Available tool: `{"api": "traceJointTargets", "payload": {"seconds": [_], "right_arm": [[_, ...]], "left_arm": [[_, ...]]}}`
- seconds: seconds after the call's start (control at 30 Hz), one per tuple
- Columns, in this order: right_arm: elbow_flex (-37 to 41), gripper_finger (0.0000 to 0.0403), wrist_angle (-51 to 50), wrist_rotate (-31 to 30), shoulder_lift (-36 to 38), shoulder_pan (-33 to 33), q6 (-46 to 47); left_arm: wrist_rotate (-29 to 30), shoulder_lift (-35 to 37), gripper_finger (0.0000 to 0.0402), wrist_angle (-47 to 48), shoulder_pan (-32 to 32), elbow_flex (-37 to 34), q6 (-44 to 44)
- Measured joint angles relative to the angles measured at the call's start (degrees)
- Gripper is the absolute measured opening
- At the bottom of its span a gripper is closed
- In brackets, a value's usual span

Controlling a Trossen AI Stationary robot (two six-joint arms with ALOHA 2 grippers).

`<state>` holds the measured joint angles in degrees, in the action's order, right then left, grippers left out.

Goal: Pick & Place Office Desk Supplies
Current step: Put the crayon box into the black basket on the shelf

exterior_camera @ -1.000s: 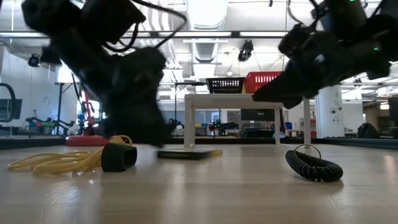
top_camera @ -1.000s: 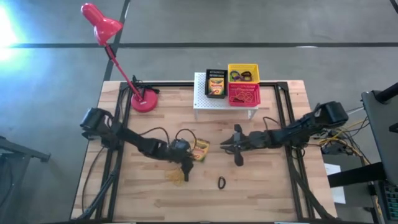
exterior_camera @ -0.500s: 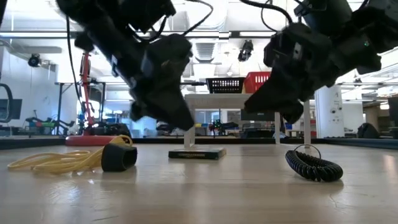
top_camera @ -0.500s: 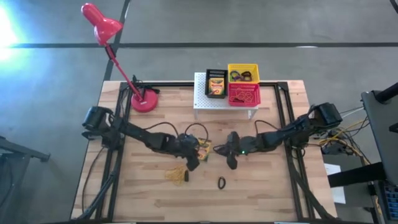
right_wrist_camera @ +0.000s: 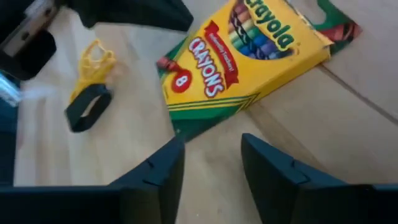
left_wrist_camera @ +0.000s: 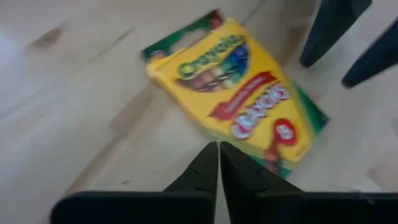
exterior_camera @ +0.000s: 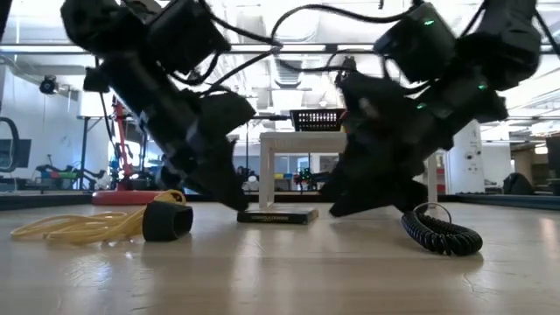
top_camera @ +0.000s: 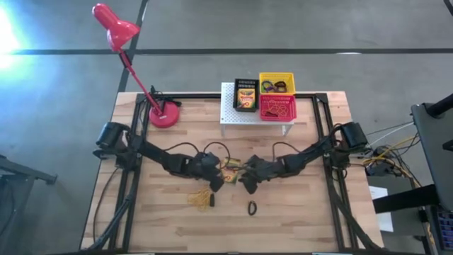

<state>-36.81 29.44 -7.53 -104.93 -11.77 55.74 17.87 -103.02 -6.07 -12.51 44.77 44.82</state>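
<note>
- We see a crayon box (top_camera: 231, 168) lying flat on the table (top_camera: 297, 219), face up, between the two grippers.
- Our left gripper (left_wrist_camera: 218, 163) points at the box's edge with its fingers pressed together, holding nothing; the box lies just ahead of the tips.
- Our right gripper (right_wrist_camera: 210, 163) faces the box from the other side, fingers parted with bare wood between them, the box just beyond.
- In the low view both grippers lean down to the box (exterior_camera: 278, 215), one at each end.
- A yellow band tangle (top_camera: 202, 200) with a black piece (right_wrist_camera: 89, 107) lies near the left gripper, on the side toward the table's front edge.
- A black ring (top_camera: 251, 208) lies near the right gripper, also toward the front.
- Farther back, a white stand (top_camera: 233, 115) carries a black bin (top_camera: 245, 95) with a second box, a yellow bin (top_camera: 277, 83) and a red bin (top_camera: 277, 108).
- A red lamp (top_camera: 134, 60) stands well behind the left arm.
</note>
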Motion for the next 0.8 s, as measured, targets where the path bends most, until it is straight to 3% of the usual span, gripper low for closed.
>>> {"api": "traceJointTargets", "payload": {"seconds": [0.3, 0.47, 0.8], "right_arm": [[-6.49, 0.0207, -9.70, 0.65, -1.30, 0.54, 1.87], [-9.20, 0.0206, -19.04, 1.57, -0.47, 1.22, 4.35], [-13.05, 0.0194, -32.92, 2.82, 2.95, 1.22, 4.40]], "left_arm": [[0.42, -4.26, 0.0005, -10.15, -0.67, -1.97, -0.59], [1.66, -7.53, 0.0004, -16.42, -1.26, -1.95, -1.99], [1.96, -8.52, 0.0003, -19.05, -1.83, -1.86, -3.03]]}}
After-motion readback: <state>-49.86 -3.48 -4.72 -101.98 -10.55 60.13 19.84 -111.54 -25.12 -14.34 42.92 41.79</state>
